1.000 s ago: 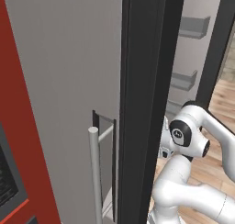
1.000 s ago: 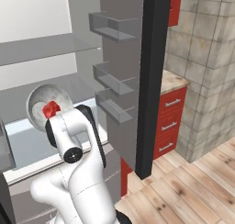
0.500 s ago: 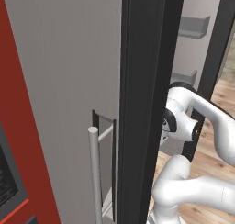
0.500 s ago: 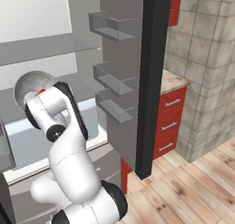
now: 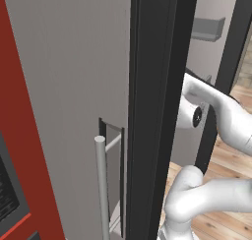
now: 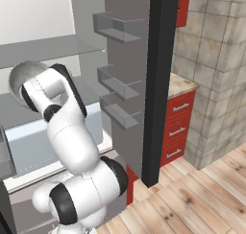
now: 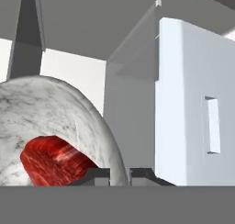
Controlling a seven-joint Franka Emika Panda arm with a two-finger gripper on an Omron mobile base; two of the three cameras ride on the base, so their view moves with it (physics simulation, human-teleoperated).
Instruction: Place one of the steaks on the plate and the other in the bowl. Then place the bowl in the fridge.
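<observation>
From the left, the fridge's (image 5: 64, 86) open grey door with its bar handle (image 5: 102, 185), then the open door's dark edge (image 6: 158, 79), flank my arm. Inside, a white drawer (image 7: 193, 108) sits right of the bowl (image 7: 87, 122). My fingers (image 7: 120, 175) pinch its rim, with the steak (image 7: 55, 161) inside, just left of them.

No legible text or labels

Open grey fridge door (image 5: 64, 86) fills the left and centre, its long vertical bar handle (image 5: 102, 185) standing before a recessed slot; red cabinet panel (image 5: 19, 150) at far left; black door edge (image 5: 157, 111) runs top to bottom; white arm (image 5: 216, 116) reaches behind it; wooden floor (image 5: 231, 165) at right.
</observation>
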